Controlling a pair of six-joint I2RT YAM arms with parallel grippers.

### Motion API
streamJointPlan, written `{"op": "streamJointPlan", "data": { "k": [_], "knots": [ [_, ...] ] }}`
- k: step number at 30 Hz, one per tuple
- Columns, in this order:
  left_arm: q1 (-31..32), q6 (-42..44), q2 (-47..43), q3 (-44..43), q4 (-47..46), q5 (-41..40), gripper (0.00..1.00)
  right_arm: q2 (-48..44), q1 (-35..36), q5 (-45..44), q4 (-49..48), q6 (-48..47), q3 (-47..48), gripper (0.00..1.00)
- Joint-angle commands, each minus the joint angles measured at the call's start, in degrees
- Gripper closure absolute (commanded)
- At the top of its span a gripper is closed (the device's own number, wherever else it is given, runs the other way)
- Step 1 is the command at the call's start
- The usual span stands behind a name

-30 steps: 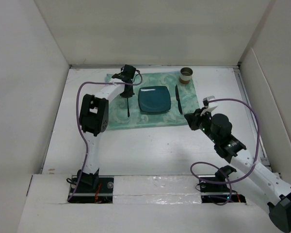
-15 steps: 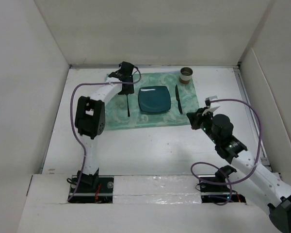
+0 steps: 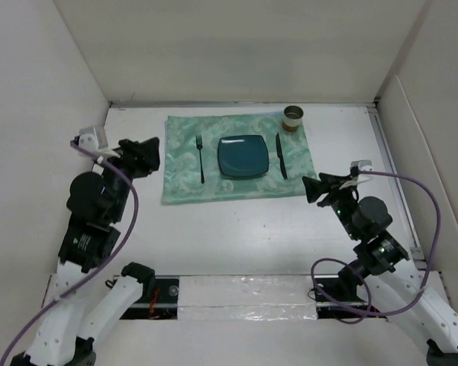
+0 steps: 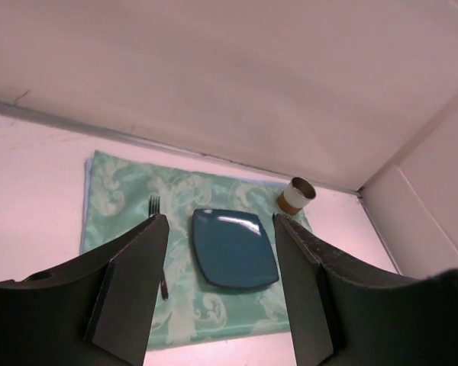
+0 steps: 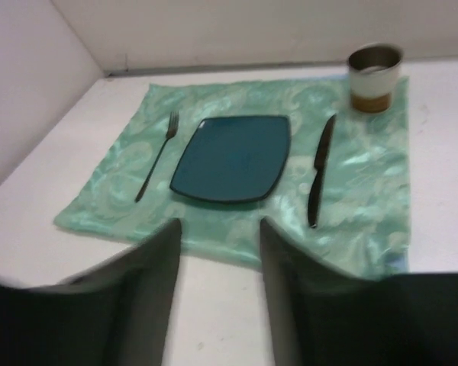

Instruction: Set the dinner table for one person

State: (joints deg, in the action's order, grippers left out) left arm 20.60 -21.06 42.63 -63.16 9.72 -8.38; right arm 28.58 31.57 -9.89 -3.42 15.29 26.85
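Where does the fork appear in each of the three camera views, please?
Top external: the fork lies on the green mat, left of centre, tines towards the far wall.
Left wrist: the fork is left of centre, at mid-height.
Right wrist: the fork is upper left, slanted.
Shared landmark: the teal plate, just right of the fork in every view.

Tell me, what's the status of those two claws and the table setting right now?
Left gripper open, empty. Right gripper open, empty. Fork, plate, knife, cup laid on green mat on dinner table. Nothing blocking.
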Motion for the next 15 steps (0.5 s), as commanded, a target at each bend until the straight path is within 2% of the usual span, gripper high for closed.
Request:
{"op": "streamJointPlan", "data": {
  "k": [1, 4, 8, 11, 14, 15],
  "knots": [
    [0.1, -1.8, -7.0, 8.9, 3.3, -4.1, 0.45, -3.3, 0.4, -10.0, 5.2, 1.0, 8.0, 0.36],
    [0.1, -1.4, -15.4, 10.4, 5.6, -8.1, 0.41, -4.4, 0.4, -15.1, 11.9, 0.8, 14.1, 0.25],
    [0.1, -1.0, -23.1, 11.1, 8.3, -12.9, 0.35, -10.7, 0.4, -23.8, 16.7, -1.0, 19.7, 0.24],
    [0.1, -0.5, -26.3, 12.9, 8.0, -11.6, 0.34, -14.9, 0.4, -28.3, 15.2, -0.9, 18.2, 0.23],
    [0.1, -1.6, -25.0, 14.5, 8.6, -12.1, 0.35, -16.6, 0.4, -26.1, 11.8, -0.3, 14.2, 0.23],
    [0.1, -1.9, -24.4, 14.6, 8.7, -12.1, 0.30, -14.8, 0.4, -25.7, 11.9, -0.1, 14.0, 0.19]
  ]
}}
